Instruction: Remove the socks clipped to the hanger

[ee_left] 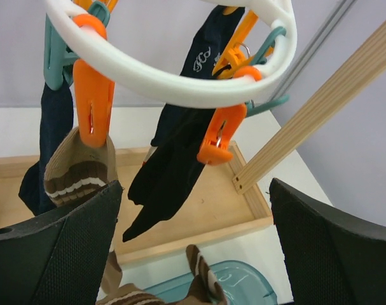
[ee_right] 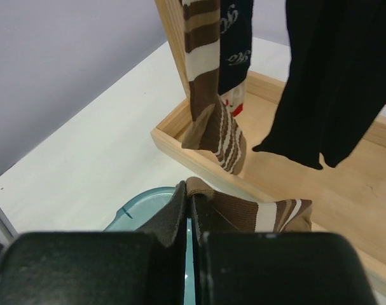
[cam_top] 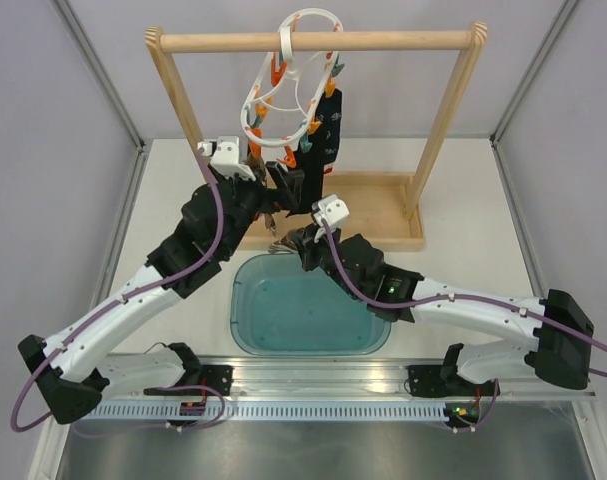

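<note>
The white oval hanger [cam_top: 283, 95] hangs from the wooden rail, its ring [ee_left: 180, 79] close above my left gripper [ee_left: 193, 248]. That gripper is wide open with nothing between its fingers. An orange peg [ee_left: 91, 95] holds a brown striped sock [ee_left: 78, 171] just beside the left finger [ee_left: 53, 254]. A dark sock [ee_left: 173, 159] hangs from another peg. My right gripper [ee_right: 193, 197] is shut on the cuff of a second striped sock [ee_right: 262, 213], well above the bin's far edge. More socks hang beyond it: a striped one [ee_right: 208, 95] and dark ones [ee_right: 332, 76].
A teal plastic bin [cam_top: 313, 310] sits on the table between the arms. The wooden frame's rail [cam_top: 383, 41] and side posts [cam_top: 448, 110] stand on a shallow wooden base tray [cam_top: 383, 215] behind the bin. Grey walls close in both sides.
</note>
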